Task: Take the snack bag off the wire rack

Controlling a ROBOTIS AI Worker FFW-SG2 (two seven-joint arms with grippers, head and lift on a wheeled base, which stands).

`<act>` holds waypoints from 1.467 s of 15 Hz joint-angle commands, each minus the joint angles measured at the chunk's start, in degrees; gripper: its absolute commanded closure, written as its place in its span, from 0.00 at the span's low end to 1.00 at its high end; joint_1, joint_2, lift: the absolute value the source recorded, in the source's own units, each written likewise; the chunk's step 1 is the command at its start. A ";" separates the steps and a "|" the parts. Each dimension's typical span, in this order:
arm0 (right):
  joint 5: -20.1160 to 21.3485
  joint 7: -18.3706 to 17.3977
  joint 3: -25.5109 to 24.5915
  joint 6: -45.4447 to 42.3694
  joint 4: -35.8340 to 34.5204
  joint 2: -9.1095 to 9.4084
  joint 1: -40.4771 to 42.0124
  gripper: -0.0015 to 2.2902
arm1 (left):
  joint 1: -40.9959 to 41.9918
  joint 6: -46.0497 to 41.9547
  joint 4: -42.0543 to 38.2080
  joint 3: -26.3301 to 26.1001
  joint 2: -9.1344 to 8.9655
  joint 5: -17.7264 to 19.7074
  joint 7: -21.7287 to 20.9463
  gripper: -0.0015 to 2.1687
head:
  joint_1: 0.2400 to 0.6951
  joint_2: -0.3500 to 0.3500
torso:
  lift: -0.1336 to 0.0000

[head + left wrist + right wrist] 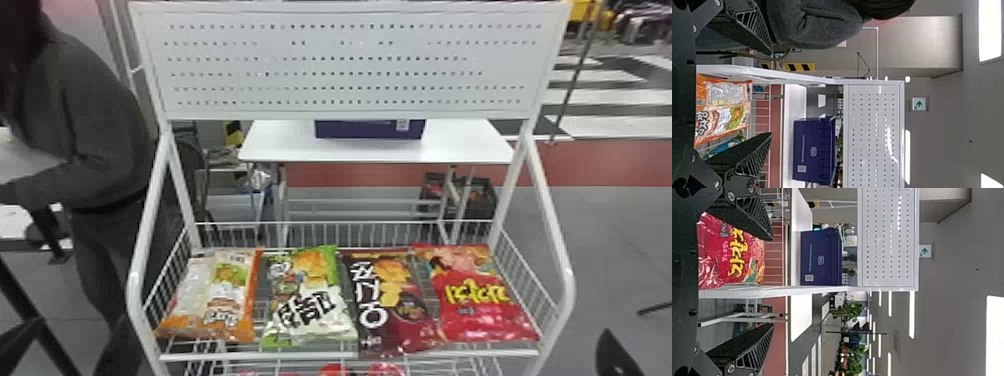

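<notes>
One black left gripper [770, 94], jaws parted, empty. On white wire rack [225, 356]: orange-white plastic snack bag [235, 292], green-white bag [310, 300], dark maroon bag [395, 300], red bag [475, 305]. Black right gripper [773, 282], jaws parted, empty. Grasp, lift, removal seemingly all left; target bag unclear.

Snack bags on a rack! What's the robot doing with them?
Nothing is holding any snack right now. Four bags lie side by side on the wire rack: from the robot's left, an orange bag, a green bag, a dark red bag and a bright red bag. The robot's left gripper and right gripper are both open and empty. It looks like it may be about to take a bag off, but I can't tell which.
</notes>
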 commanded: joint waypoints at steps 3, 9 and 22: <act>0.01 0.00 0.00 -0.19 -0.11 -0.17 0.06 0.05 | 0.14 0.00 -0.05 -0.09 0.00 -0.18 0.00 0.08 | 0.57 0.50 | 1.00; -0.08 0.00 -0.09 -0.19 -0.11 -0.17 0.06 0.05 | 0.05 -0.17 -0.14 -0.35 -0.09 -0.18 -0.09 0.08 | 0.57 0.50 | 1.00; 1.59 2.02 8.70 17.92 8.68 0.71 -18.57 0.05 | 0.31 -0.17 -0.67 -2.63 -0.53 -2.38 -0.09 0.08 | 0.57 0.50 | 1.00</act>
